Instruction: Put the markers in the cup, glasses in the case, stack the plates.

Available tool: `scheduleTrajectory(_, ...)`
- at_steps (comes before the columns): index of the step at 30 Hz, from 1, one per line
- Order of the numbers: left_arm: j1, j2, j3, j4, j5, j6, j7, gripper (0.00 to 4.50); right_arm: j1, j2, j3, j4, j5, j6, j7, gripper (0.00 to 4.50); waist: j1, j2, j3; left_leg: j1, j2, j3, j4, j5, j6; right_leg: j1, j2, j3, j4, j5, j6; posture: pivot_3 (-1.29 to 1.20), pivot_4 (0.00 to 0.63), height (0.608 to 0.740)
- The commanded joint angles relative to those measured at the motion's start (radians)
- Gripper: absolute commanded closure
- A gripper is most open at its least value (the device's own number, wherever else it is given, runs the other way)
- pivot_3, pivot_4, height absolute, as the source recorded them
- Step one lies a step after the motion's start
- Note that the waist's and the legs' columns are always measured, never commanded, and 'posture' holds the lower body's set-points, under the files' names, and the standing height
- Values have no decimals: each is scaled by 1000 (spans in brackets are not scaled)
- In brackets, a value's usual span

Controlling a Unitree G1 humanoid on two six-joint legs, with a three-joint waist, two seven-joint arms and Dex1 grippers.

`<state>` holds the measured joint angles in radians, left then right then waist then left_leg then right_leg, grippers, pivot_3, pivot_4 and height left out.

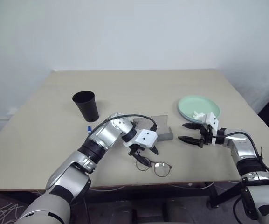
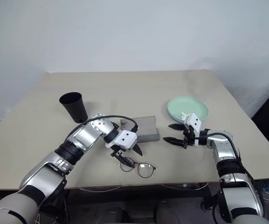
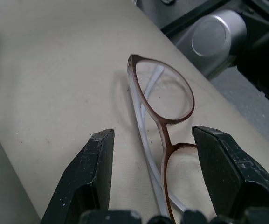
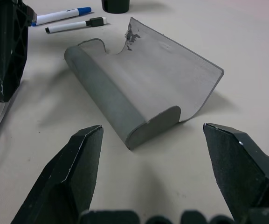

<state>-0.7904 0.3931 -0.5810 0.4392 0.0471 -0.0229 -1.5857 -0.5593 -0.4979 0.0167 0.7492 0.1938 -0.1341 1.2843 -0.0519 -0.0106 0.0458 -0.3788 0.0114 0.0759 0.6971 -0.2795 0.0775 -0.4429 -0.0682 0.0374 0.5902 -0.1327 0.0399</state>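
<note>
Glasses point(image 1: 155, 167) lie on the beige table point(image 1: 139, 84) near its front edge, under the spread left gripper point(image 1: 145, 156), untouched. Behind them sits the grey case point(image 1: 158, 129), faced by the right gripper point(image 1: 186, 132), also spread and empty. Far left stands the black cup point(image 1: 86, 106), markers point(image 4: 62, 16) beside it; the mint plate point(image 1: 198, 107) sits right. A white wall point(image 1: 134, 32) backs the table.
</note>
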Motion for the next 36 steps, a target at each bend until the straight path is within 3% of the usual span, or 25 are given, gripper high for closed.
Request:
scheduleTrajectory(1,4,-6,-4,-11,14,-15,9,1700,-16,-3,-10,-8,4,-20,-3,787,0,0,0,0,0,0,0,0,0,0,0,0,0,0,0,0,0,732)
scheduleTrajectory(4,13,-16,-2,-13,17,-15,12,1700,-18,-3,-9,-4,2,-22,-5,787,0,0,0,0,0,0,0,0,0,0,0,0,0,0,0,0,0,732)
scheduleTrajectory(10,24,-24,1,-20,24,-5,17,3582,-22,-5,-11,1,-1,-25,-7,736,0,0,0,0,0,0,0,0,0,0,0,0,0,0,0,0,0,732)
scheduleTrajectory(18,15,-25,10,-11,19,0,20,3582,-31,-3,-11,17,-6,-37,-13,736,0,0,0,0,0,0,0,1,1,0,0,0,0,0,0,0,0,732)
scheduleTrajectory(22,11,-22,16,-11,13,4,16,4429,-32,-3,-9,22,-7,-42,-16,736,0,0,0,1,0,0,0,1,1,1,0,0,0,0,0,0,0,732)
scheduleTrajectory(23,11,-22,19,-10,12,6,18,4470,-32,-2,-9,22,-7,-43,-16,736,0,0,0,1,0,0,0,1,1,1,0,0,0,0,0,0,0,732)
scheduleTrajectory(36,-24,-19,87,-4,-32,52,32,4470,-51,-6,-14,36,-4,-45,-16,736,0,0,0,0,0,0,1,1,2,1,0,1,0,0,0,0,0,732)
